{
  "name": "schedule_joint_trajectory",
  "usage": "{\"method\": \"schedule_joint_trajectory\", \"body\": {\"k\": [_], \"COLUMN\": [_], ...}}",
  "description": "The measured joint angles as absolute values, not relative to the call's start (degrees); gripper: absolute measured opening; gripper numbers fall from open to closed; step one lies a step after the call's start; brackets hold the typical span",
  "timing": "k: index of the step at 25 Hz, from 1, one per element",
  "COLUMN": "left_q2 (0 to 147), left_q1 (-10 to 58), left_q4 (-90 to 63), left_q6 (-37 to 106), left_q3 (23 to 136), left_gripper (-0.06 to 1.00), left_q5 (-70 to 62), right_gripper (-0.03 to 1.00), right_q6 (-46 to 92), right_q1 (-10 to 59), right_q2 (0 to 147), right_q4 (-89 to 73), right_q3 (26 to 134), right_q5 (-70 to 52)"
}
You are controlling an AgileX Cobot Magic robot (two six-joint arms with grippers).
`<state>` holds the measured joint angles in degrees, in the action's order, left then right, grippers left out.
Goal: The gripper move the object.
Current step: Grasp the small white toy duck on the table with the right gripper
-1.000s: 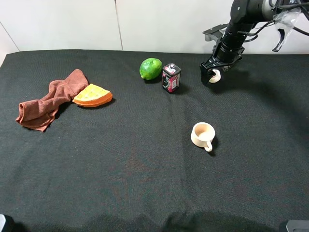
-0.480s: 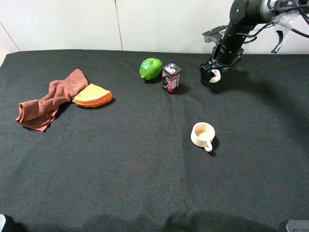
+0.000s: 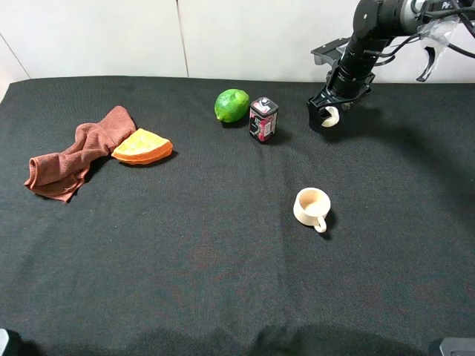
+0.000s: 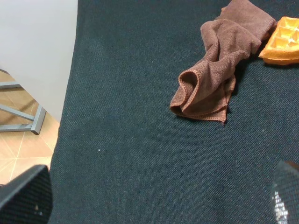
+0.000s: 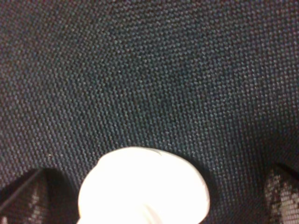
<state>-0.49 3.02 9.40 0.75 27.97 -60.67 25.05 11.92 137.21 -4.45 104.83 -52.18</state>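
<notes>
Right gripper is low over the table at its far right, right of the can. The object sits between its fingers, which stand wide with a gap on either side, so no grip. The object looks to be resting on the table. Probably the grasp step: approach is done; closing, lifting, carrying and placing are all left. Left gripper is wide too, holds nothing, and is high above the table.
</notes>
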Motion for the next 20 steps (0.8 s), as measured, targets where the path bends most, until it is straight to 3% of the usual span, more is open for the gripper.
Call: {"method": "schedule_joint_trajectory", "body": {"k": [13,20], "left_q2": [-0.5,-0.5], "left_q1": [3.0,3.0], "left_q4": [9.4,9.4], "left_q6": [0.7,0.7], "left_q3": [28.0,28.0], "left_gripper": [0.99,0.99], "left_q5": [-60.7,-60.7], "right_gripper": [0.69,0.52], "right_q6": [25.0,25.0], "right_q1": [11.9,11.9], "right_q2": [137.2,137.2], "right_q4": [-3.4,-3.4], "right_q3": [104.8,104.8], "right_q5": [-52.2,-52.2]}}
